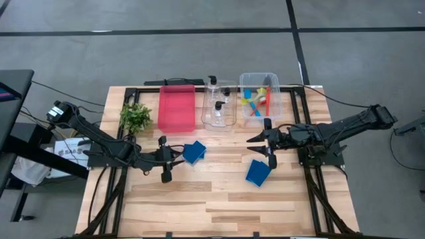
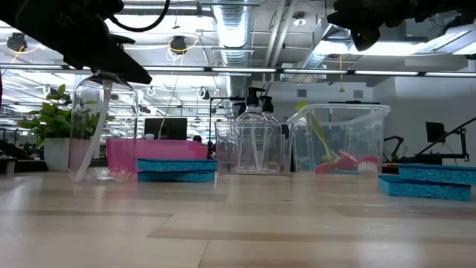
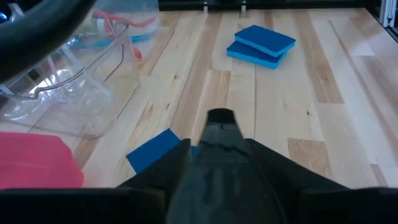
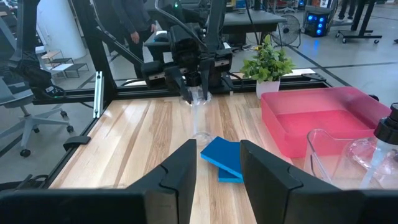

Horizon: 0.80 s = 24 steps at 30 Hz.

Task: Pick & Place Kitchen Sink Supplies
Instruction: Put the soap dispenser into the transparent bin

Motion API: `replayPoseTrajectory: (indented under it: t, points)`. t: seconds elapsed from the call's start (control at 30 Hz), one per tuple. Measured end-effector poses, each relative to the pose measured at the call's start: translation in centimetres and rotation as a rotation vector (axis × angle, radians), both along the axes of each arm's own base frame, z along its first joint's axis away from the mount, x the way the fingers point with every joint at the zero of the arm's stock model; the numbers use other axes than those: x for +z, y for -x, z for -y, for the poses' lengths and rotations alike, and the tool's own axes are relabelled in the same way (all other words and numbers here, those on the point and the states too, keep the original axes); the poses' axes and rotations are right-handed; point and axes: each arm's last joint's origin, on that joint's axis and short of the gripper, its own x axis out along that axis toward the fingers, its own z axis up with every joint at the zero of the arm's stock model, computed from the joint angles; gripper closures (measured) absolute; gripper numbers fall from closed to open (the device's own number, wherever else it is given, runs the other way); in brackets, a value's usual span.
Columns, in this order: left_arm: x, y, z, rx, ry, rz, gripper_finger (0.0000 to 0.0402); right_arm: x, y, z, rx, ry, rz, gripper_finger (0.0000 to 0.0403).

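Note:
A small clear pump bottle (image 2: 100,126) stands on the table left of centre, with my left gripper (image 1: 166,159) shut on its top. A stack of two blue sponges (image 1: 194,152) lies flat just beyond this gripper, toward the table's right. A second stack of two blue sponges (image 1: 258,172) lies flat nearer the right arm. My right gripper (image 1: 264,147) hovers open above the table beside that stack, with nothing between its fingers (image 4: 180,168). My left gripper grips the clear bottle at its top, around the neck and pump head (image 4: 198,94), one finger on each side. The fingers come from the table's left, slanting down. The bottle hangs below them, slightly tilted, with its base (image 4: 201,134) on the table.
Along the far edge stand a green plant (image 1: 136,117), a red tray (image 1: 176,106), a clear bin (image 1: 219,116) holding pump bottles, and a clear bin (image 1: 260,98) holding coloured brushes. Bare wood stretches across the near half of the table.

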Motion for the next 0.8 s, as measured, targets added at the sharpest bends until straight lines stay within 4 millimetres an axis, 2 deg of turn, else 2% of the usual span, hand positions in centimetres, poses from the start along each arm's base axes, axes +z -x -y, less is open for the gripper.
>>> replayPoseTrajectory:
  t: [0.17, 0.47, 0.6, 0.8]
  points:
    - [0.0, 0.0, 0.0, 0.001, 0.004, 0.005, 0.0298, -0.1, -0.1, 0.0, 0.000, 0.001, -0.006, 0.0286]
    - [0.2, -0.1, 0.0, 0.019, 0.005, 0.030, 0.0288, -1.1, -1.2, -0.3, 0.000, 0.018, -0.059, 0.0286]
    - [0.5, -0.2, 0.0, 0.026, 0.015, 0.061, 0.0305, -1.4, -1.5, -0.4, 0.004, 0.043, -0.069, 0.0286]
    - [1.2, -0.4, 0.0, 0.066, 0.031, 0.129, 0.0305, -1.3, -1.5, -0.3, 0.001, 0.042, -0.061, 0.0286]
